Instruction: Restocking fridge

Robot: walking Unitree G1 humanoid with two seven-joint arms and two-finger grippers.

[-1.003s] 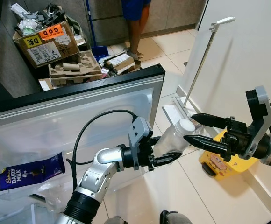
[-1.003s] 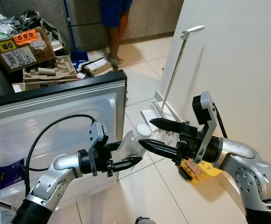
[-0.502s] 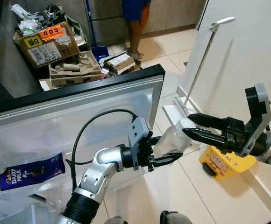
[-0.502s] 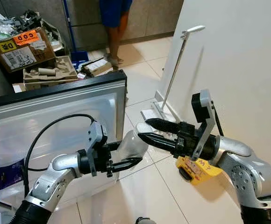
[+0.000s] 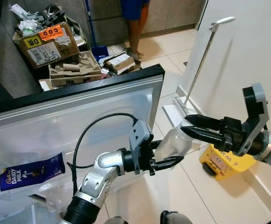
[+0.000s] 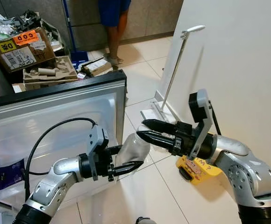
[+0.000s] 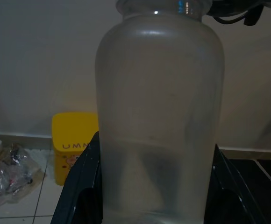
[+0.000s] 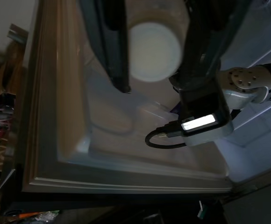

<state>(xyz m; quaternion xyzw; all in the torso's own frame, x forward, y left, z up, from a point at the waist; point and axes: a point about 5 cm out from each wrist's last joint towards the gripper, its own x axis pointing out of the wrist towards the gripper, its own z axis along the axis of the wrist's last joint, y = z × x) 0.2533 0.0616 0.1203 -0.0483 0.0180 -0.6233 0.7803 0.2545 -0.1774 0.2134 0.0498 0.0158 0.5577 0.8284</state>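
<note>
Holding a cloudy plastic bottle [image 5: 174, 143] between its two black fingers, the left end effector [image 5: 166, 153] keeps it up in the air, just past the edge of the open fridge door [image 5: 79, 116]. The bottle lies tilted. Its bottom sits in the left fingers and its white cap end points up toward the right arm.

The right end effector [image 5: 191, 129] is at that cap end. Its two long fingers are a little way apart, one on each side of the bottle's top. In the right wrist view the white cap [image 8: 153, 45] sits right between them. I cannot tell if they are squeezing it or just close to it. This looks like a pass from one arm to the other. The right arm is the one that could take the bottle by its neck, along the bottle's long line.

A chocolate bar in a purple wrapper [image 5: 30, 172] sits in the door. A yellow thing [image 5: 222, 161] lies on the tiled floor below the right arm. A white mop [image 5: 198, 70] leans on the wall behind. Boxes of cardboard rubbish [image 5: 56, 46] stand farther back, and a person's legs [image 5: 138, 23] are by them. The fridge door is close on the left side, so the bottle could bump it.
</note>
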